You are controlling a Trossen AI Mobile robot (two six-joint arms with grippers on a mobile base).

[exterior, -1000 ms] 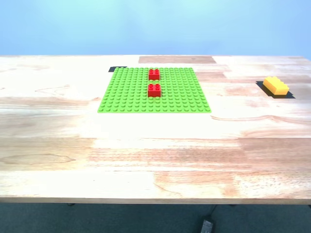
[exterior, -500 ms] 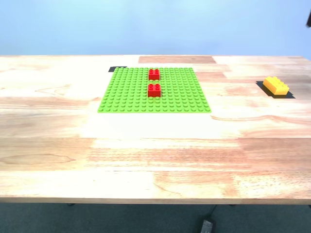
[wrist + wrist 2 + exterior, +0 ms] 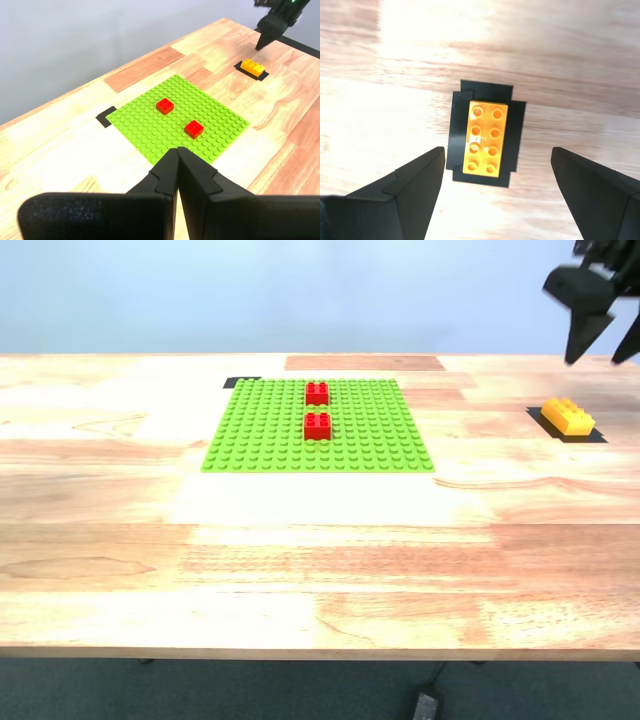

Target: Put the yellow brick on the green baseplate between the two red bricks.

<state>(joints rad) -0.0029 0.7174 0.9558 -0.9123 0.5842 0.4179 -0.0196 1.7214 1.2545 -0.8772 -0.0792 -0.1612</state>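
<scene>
Yellow-orange studded plastic brick (image 3: 485,138) lies on black tape beneath our second gripper (image 3: 495,175), jaws spread wide. Our first gripper (image 3: 177,152) is pinched closed, empty.

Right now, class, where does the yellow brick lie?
The yellow brick lies on a black patch at the exterior view's right, off the green baseplate, below my open second gripper.

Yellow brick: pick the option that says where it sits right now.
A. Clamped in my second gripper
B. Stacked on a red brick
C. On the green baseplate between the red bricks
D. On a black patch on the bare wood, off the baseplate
D. The yellow brick lies on a black patch on the table, with the fingers of my open second gripper apart on either side of it.
</scene>
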